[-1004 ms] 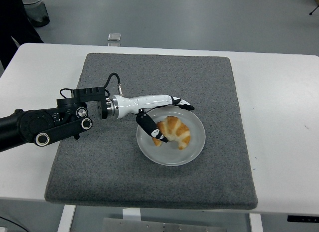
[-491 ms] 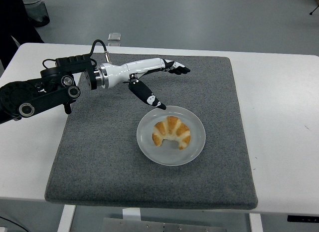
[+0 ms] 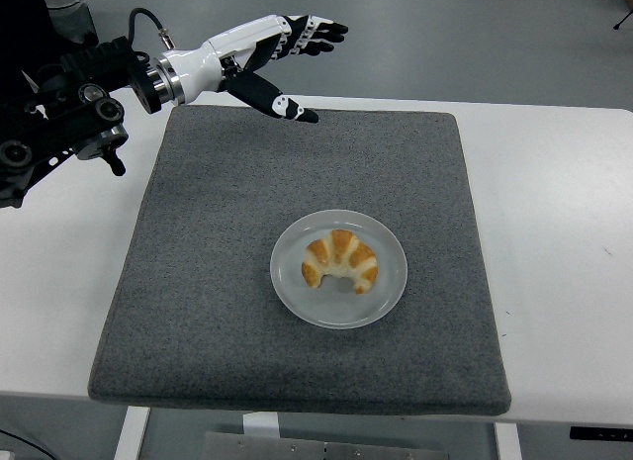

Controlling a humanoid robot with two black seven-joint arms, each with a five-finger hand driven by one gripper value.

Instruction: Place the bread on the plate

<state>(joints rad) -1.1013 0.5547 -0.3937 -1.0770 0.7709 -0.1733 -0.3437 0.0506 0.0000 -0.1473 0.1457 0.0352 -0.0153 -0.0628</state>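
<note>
Grey mat [image 3: 218, 282] bare on all sides of the plate [image 3: 386, 292], which carries the croissant [image 3: 341, 260] near centre; left robot hand [image 3: 269, 49], fingers spread, raised over the mat's far left corner, well apart from the plate

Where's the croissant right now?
In the head view the croissant lies on the round plate, slightly right of the middle of the grey mat. The left hand is open, far off at the mat's top left.
</note>
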